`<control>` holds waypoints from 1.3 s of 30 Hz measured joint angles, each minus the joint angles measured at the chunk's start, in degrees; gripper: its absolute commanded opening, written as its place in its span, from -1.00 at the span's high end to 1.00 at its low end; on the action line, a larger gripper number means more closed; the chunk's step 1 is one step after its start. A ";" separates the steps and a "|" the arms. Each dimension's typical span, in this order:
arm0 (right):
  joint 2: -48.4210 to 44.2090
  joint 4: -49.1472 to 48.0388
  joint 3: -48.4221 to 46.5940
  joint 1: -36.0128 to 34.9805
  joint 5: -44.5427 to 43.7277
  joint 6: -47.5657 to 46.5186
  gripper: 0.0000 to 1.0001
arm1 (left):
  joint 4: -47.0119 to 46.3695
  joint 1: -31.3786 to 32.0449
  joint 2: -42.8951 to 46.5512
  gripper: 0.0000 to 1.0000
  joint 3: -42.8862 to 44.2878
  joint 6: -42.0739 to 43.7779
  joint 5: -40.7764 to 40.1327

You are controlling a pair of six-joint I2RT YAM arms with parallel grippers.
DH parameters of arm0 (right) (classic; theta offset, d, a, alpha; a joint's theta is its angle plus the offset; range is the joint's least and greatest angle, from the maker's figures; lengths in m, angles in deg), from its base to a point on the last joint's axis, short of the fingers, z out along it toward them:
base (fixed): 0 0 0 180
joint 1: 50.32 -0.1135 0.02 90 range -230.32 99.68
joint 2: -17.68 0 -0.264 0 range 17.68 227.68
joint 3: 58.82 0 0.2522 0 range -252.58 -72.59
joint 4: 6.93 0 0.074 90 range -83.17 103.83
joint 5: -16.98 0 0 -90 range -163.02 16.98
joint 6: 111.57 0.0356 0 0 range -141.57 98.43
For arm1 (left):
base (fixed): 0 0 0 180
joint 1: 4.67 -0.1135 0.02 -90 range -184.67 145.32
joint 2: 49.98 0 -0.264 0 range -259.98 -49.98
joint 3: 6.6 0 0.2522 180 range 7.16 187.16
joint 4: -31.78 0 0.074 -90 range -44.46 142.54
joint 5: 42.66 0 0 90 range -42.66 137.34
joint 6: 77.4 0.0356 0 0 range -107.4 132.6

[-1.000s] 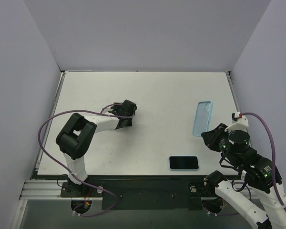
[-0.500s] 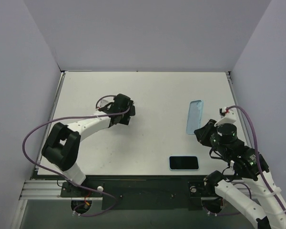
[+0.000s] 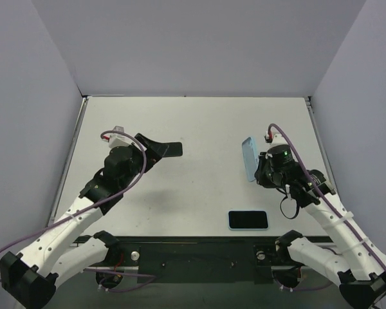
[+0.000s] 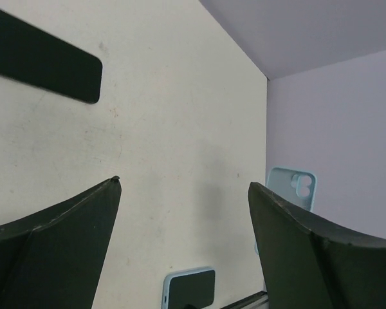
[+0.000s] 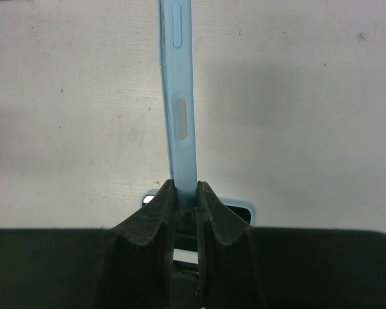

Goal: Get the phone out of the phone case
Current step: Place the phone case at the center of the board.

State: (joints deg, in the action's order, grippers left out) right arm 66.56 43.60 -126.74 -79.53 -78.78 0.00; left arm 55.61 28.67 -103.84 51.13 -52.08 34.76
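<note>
Right pincer (image 5: 184, 188) clamps the upright phone case (image 5: 181, 116) by its edge.

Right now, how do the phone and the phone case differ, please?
The phone case is pinched on edge by the right gripper, jaws shut; the phone lies flat, untouched. The case shows a camera cutout, the phone a dark screen. Both are light blue.

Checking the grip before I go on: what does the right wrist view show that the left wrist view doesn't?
Only right wrist: the right hand shut on the slim light blue phone case, edge-on, side buttons showing. Only left wrist: the case's camera cutout, the open left hand, the flat black-screened phone face up. Both: the case and the white table.
</note>
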 measured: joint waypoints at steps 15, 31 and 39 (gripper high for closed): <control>11.96 -43.23 21.64 5.38 -10.62 42.10 1.00 | 9.07 -0.44 7.13 -0.79 5.09 17.62 4.07; 50.14 -71.78 16.59 -0.50 -39.32 79.60 0.95 | 15.89 -0.50 13.79 -0.80 7.45 20.46 3.23; 51.87 -67.23 10.01 -3.21 -43.36 89.66 0.68 | 17.66 -0.50 14.56 -0.80 7.74 20.63 2.60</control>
State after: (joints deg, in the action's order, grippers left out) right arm 118.43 -23.63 -116.73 -82.74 -122.14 89.65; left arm 73.27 28.17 -89.29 58.87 -31.45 37.36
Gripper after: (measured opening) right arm 0.103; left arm 0.900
